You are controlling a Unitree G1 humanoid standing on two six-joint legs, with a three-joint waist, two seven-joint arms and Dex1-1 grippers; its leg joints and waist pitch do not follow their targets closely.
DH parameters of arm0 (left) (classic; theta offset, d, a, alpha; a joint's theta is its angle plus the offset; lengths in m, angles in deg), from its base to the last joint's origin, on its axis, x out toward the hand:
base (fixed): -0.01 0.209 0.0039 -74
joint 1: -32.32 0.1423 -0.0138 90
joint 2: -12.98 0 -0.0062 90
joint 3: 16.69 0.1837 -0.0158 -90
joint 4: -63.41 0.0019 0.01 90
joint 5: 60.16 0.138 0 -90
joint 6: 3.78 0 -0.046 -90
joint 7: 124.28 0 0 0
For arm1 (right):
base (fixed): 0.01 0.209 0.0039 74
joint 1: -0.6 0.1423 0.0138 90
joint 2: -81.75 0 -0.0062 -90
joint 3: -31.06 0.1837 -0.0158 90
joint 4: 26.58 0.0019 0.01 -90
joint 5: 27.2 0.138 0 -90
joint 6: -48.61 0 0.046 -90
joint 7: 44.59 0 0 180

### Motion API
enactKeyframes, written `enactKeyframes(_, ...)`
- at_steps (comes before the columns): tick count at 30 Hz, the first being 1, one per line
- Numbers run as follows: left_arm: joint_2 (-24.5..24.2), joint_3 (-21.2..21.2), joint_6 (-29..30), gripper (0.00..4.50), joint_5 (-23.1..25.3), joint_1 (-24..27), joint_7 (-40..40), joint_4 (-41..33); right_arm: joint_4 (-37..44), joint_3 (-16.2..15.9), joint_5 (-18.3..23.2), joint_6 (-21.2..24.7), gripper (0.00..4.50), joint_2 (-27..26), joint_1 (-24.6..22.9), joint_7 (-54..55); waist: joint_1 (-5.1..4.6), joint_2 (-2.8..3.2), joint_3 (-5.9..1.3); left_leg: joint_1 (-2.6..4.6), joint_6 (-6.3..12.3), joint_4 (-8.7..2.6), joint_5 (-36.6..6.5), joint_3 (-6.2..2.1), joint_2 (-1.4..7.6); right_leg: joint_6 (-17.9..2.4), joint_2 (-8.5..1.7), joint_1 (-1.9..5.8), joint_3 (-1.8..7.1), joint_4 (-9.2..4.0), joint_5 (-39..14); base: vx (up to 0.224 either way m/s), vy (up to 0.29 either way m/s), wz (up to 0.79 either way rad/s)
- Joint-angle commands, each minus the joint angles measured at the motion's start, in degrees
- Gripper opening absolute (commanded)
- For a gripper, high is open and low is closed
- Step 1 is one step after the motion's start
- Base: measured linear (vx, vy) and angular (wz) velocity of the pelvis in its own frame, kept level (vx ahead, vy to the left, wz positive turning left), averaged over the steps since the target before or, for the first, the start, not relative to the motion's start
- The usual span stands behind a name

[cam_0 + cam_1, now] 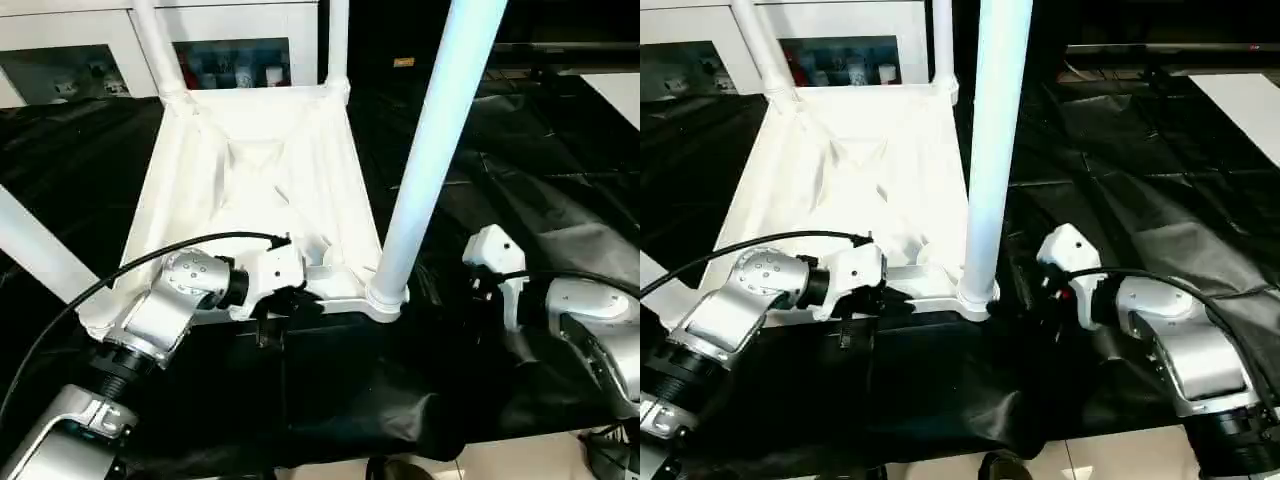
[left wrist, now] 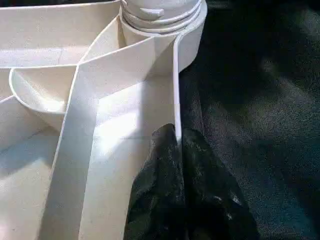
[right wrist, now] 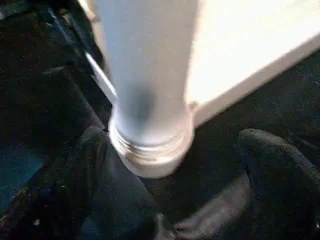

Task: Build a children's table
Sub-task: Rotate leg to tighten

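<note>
Left gripper [image 2: 177, 150] pinched on tabletop [image 1: 250, 170] rim; right gripper [image 3: 175, 200] wide open beside leg [image 1: 430, 150], top cut off. No readable writing.

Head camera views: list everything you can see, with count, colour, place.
tabletop: one, white, upside down on the black sheet, ribbed underside up.
legs: four, white tubes, standing up from the corner sockets; near right leg, far right, far left, near left at the picture's left edge.
black sheet: one, covers the work surface under and around the tabletop.
cabinet: one, white, glass doors, behind the tabletop; small items inside, too small to tell.
left gripper: black fingers shut on the tabletop's near edge wall.
right gripper: black fingers open, beside the near right leg's base, apart from it.
</note>
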Motion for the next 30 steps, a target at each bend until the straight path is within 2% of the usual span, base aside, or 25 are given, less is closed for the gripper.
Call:
enactKeyframes(1, -0.1, 2.5, 0.2, 0.00, 0.6, 1.0, -1.4, 0.5, 0.9, -0.9, -0.2, -0.7, 4.43, -0.5, -0.2, 0.3, -0.04, -0.40, -3.57, 0.94, 5.63, -3.07, -8.5, -1.03, 2.97, -15.4, -3.46, 2.73, 2.30, -2.73, -8.6, 0.000, 0.000, 0.00)
enactKeyframes(7, 0.0, 2.5, 0.3, 0.00, 0.7, 1.0, -1.5, 0.5, -1.9, -2.8, -2.0, -2.3, 4.43, -4.7, 1.8, 3.7, -0.23, -0.43, -3.59, 0.83, 4.55, -3.06, -9.0, -1.10, 2.83, -15.0, -3.44, 2.57, 2.33, -2.63, -9.6, 0.000, 0.000, 0.00)
enactKeyframes(11, -0.1, 2.4, 0.3, 0.00, 0.8, 0.9, -1.3, 0.6, -4.5, -4.7, -3.2, -2.4, 4.43, -6.8, 3.6, 4.9, -0.35, -0.44, -3.58, 0.89, 4.54, -2.99, -8.6, -1.06, 2.83, -15.3, -3.33, 2.55, 2.35, -2.42, -8.4, 0.000, 0.000, 0.00)
enactKeyframes(15, -0.2, 2.4, 0.4, 0.00, 0.8, 1.1, -1.2, 0.4, -5.4, -5.0, -3.2, -2.5, 4.09, -7.2, 4.1, 5.1, -0.29, -0.52, -3.62, 0.81, 4.97, -2.91, -7.8, -1.02, 2.81, -15.5, -3.32, 2.70, 2.37, -2.24, -6.7, 0.000, 0.000, 0.00)
enactKeyframes(17, -0.2, 2.3, 0.5, 0.00, 0.8, 1.2, -1.3, 0.4, -5.7, -5.0, -3.2, -2.6, 3.89, -7.2, 4.3, 5.1, -0.29, -0.64, -3.57, 0.78, 5.05, -2.89, -8.1, -1.00, 2.76, -15.3, -3.41, 2.73, 2.40, -2.35, -7.6, 0.000, 0.000, 0.00)
enactKeyframes(30, -0.3, 2.3, 0.3, 0.00, 0.9, 0.8, -1.4, 1.0, -6.9, -5.4, -3.5, -3.6, 2.87, -7.5, 4.4, 5.1, -0.47, -0.40, -3.57, 0.84, 4.85, -2.90, -8.6, -1.05, 2.80, -15.5, -3.34, 2.69, 2.35, -2.36, -7.8, 0.000, 0.000, 0.00)
